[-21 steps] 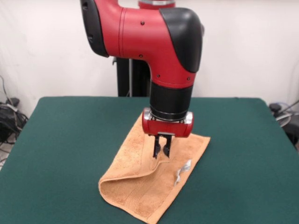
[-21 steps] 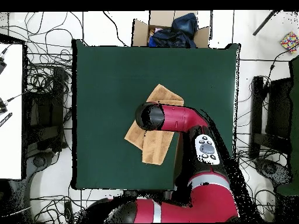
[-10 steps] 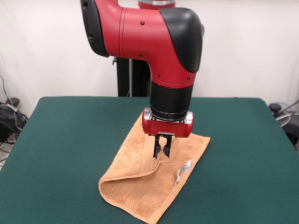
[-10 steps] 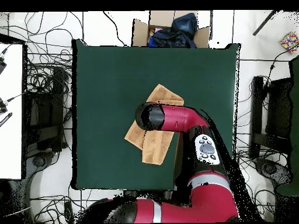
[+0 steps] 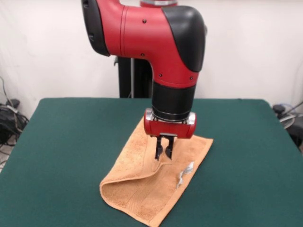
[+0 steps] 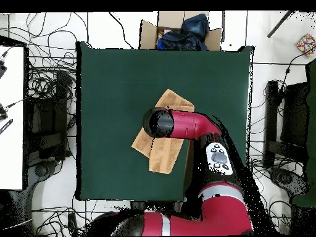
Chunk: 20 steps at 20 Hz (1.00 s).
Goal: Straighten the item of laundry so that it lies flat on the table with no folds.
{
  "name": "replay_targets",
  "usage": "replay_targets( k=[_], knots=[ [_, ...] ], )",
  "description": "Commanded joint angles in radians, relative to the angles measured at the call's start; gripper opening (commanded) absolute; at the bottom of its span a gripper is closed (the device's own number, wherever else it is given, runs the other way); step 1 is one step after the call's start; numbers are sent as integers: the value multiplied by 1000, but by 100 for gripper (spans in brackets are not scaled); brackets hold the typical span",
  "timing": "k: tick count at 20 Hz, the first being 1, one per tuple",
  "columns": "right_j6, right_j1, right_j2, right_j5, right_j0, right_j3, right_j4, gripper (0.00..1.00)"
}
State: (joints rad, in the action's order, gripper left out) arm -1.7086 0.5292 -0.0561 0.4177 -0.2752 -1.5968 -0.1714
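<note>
The item of laundry [image 5: 142,184], an orange-tan towel, lies folded over on itself on the green table [image 5: 71,142], with the rounded fold at its front left. A small white tag [image 5: 184,172] sticks out at its right edge. My gripper [image 5: 164,155] points straight down over the middle of the towel, shut on the edge of the upper layer, which rises into a small peak there. In the overhead view the arm covers the gripper and the towel's [image 6: 163,157] middle; its two ends show on the table [image 6: 111,80].
A cardboard box [image 6: 179,31] holding dark blue cloth stands just beyond the table's far edge in the overhead view. Cables lie on the floor all round. A white surface [image 6: 11,117] stands at the left, and dark furniture [image 6: 290,123] at the right.
The gripper has risen very slightly with the towel's edge still pinched. The towel's outline is almost the same.
</note>
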Motion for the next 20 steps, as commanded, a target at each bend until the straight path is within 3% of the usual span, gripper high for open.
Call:
replay_targets(
  k=[1,20],
  knots=[
    [-30,29,-60,71,7,-18,-24,0],
    [-26,42,-64,98,1,-26,-17,0]
  ],
)
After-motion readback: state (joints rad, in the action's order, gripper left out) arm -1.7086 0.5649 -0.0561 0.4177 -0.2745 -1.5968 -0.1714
